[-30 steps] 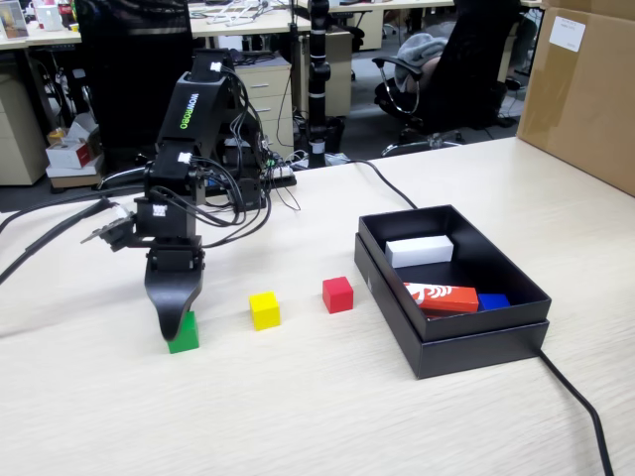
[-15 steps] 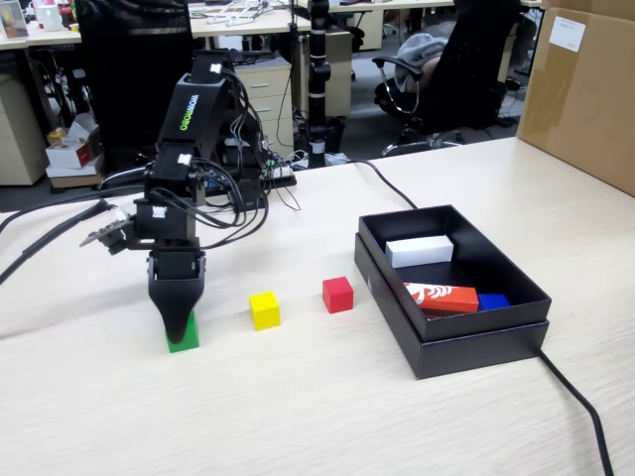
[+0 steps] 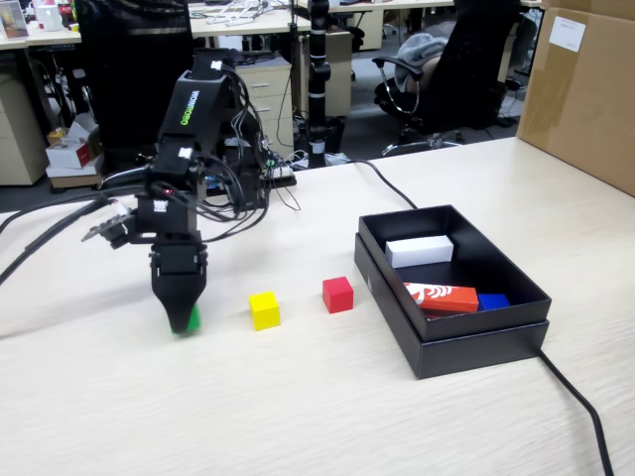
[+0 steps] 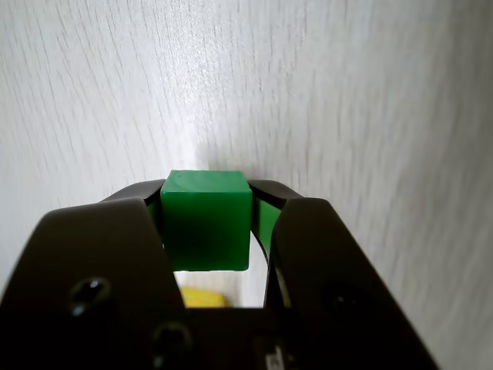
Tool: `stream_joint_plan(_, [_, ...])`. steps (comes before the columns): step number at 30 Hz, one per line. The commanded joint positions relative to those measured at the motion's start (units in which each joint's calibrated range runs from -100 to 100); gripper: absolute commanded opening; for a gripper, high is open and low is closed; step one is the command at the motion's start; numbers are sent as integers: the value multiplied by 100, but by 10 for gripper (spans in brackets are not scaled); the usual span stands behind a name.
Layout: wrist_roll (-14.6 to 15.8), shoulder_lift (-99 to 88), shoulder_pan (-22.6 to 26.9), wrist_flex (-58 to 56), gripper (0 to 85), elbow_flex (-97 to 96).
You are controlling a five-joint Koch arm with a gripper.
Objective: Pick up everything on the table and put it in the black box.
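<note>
My gripper is shut on the green cube at the left of the pale wood table, and the cube seems just off the surface. In the wrist view the green cube sits squarely between both black jaws of the gripper. A yellow cube rests to the right of it, then a red cube. A sliver of the yellow cube shows under the green one in the wrist view. The black box stands further right, apart from the gripper.
Inside the black box lie a white block, a red-and-white printed block and a small blue piece. A brown carton stands at the back right. Cables trail off the box's front corner and behind the arm.
The jaws have closed round the green cube and risen slightly, so the cube is mostly hidden behind them in the fixed view. The yellow and red cubes have not moved.
</note>
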Motion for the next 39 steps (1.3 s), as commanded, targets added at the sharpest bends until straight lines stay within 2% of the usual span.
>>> stream_joint_plan(1, [98, -1201, 103, -335, 23, 485])
stream_joint_plan(5, [342, -2578, 474, -922, 23, 485])
stream_joint_plan(6, [552, -3347, 850, -1173, 23, 494])
stream_joint_plan(9, [806, -3978, 1343, -1380, 23, 567])
stream_joint_plan(14, [1221, -4345, 2193, -1423, 23, 830])
stream_joint_plan(16, [1490, -3668, 2608, -1423, 24, 1292])
stream_joint_plan(21, [1617, -2464, 2823, -1415, 24, 1754])
stream_joint_plan(22, [1661, -1374, 2833, -1415, 28, 2180])
stream_joint_plan(23, [1661, -1144, 2838, -1406, 28, 2235])
stream_joint_plan(35, [1661, -77, 2852, -1320, 36, 2117])
stream_joint_plan(39, [1680, -43, 2857, -1320, 198, 1800])
